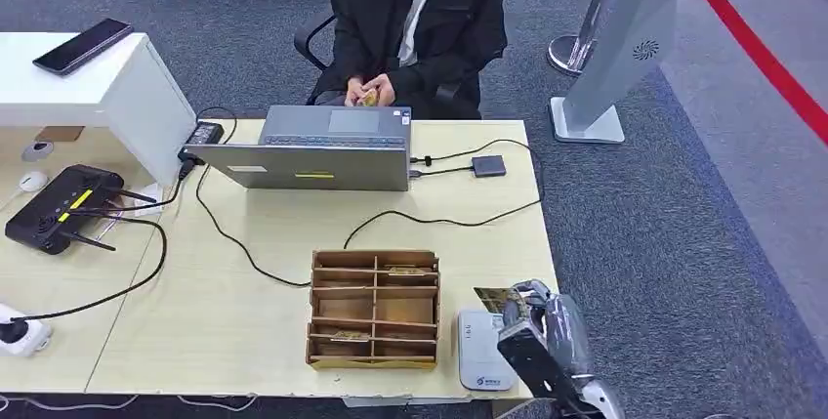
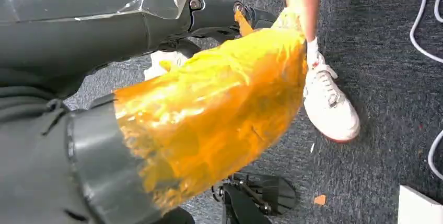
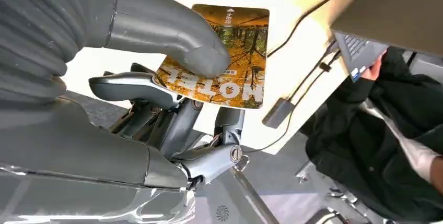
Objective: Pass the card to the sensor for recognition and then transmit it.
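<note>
My right hand (image 1: 545, 333) hovers at the table's near right corner, just right of the white card sensor (image 1: 482, 351) lying flat there. It pinches a card (image 1: 495, 296) that sticks out toward the sensor's far end. In the right wrist view the card (image 3: 230, 51) shows an orange autumn forest and "HOTEL" lettering, held between the grey thumb (image 3: 172, 31) and the dark fingers (image 3: 133, 85) beneath. My left hand (image 2: 198, 104), its thumb wrapped in orange tape, hangs over the carpet and holds nothing.
A wooden compartment box (image 1: 374, 308) with cards stands left of the sensor. Beyond it are a laptop (image 1: 312, 150), trailing cables (image 1: 439, 219) and a seated person (image 1: 420, 19) holding a small card. A router (image 1: 59, 206) lies far left. A person's white shoe (image 2: 329, 109) stands near my left hand.
</note>
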Motion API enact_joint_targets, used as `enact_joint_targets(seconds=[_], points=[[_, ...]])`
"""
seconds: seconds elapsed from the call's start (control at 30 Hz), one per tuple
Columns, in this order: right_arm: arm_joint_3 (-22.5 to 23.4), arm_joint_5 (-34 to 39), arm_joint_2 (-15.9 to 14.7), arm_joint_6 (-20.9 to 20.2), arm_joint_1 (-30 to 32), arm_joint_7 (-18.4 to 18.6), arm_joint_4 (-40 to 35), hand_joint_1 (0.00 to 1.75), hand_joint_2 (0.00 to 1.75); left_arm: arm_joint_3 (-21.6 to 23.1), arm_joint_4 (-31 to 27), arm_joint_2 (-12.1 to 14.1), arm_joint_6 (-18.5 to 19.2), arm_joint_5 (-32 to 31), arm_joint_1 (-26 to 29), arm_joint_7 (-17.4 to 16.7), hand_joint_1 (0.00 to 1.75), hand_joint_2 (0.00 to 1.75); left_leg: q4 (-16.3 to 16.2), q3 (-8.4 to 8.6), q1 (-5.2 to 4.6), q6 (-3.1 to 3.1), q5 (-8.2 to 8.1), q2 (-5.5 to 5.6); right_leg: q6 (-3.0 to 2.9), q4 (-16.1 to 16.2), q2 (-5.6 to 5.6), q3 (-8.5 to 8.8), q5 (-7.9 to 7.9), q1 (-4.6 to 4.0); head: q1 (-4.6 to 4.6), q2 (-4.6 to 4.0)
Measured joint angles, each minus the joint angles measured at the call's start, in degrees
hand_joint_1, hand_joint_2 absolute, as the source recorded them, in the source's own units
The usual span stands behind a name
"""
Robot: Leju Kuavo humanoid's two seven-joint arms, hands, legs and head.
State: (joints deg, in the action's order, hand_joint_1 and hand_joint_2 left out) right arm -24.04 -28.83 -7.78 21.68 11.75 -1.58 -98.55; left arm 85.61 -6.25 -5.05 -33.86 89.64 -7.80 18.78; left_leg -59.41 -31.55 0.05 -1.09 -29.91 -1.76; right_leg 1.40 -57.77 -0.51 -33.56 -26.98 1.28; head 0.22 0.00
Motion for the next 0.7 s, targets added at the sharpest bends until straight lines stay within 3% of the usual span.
enact_joint_targets(seconds=[0.27,0.7], points=[[0.63,8.17,-1.18,-3.71,0.08,0.16,0.81,1.75,1.75,0.00,0.00,0.00,-0.30,0.00,0.01,0.00,0.00,0.00,0.00,0.00,0.00,0.00,0.00,0.00,0.00,0.00,0.00,0.00,0.00,0.00,0.00,0.00],[2.12,22.06,-4.96,-10.97,0.09,-2.51,4.20,1.75,1.75,0.00,0.00,0.07,-0.63,-0.15,0.02,-0.09,0.00,0.00,0.00,0.00,0.00,0.00,-0.01,0.00,0.00,0.01,0.00,0.00,0.00,0.00,0.00,0.00]])
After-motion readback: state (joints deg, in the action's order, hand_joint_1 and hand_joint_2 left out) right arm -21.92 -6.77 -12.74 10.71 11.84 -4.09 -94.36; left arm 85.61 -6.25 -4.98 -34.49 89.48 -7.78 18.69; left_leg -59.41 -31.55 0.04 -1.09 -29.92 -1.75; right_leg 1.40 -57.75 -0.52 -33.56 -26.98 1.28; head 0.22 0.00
